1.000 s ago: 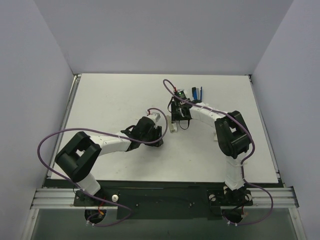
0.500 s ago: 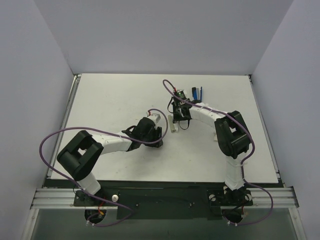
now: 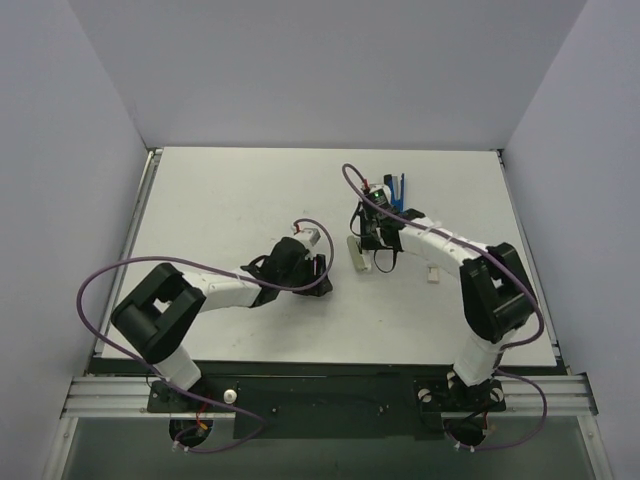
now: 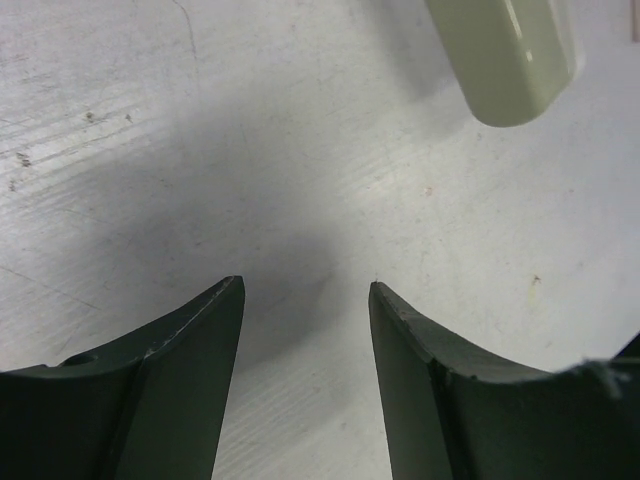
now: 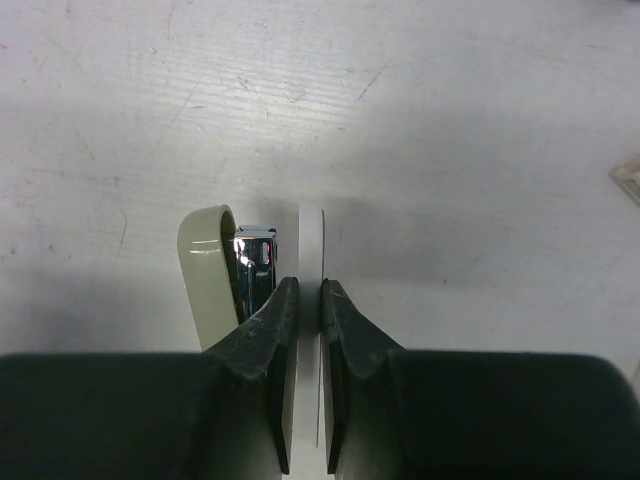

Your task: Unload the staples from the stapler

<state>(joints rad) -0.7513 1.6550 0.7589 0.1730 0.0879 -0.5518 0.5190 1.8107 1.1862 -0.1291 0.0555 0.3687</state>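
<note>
Two arms, apparently nothing unloaded yet: your right fingers [image 5: 268, 345] pinch the stapler [image 5: 205, 275] by its white strip [image 5: 311, 240], left fingers [image 4: 190, 350] hang wide over the counter [image 4: 200, 120], staples unseen.

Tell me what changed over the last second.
The right gripper closed onto the thin white plate of the stapler, and its elbow swung out to the right; the stapler shifted slightly right with it. The left gripper stayed open near the stapler, and the blue tools at the far edge did not move.
</note>
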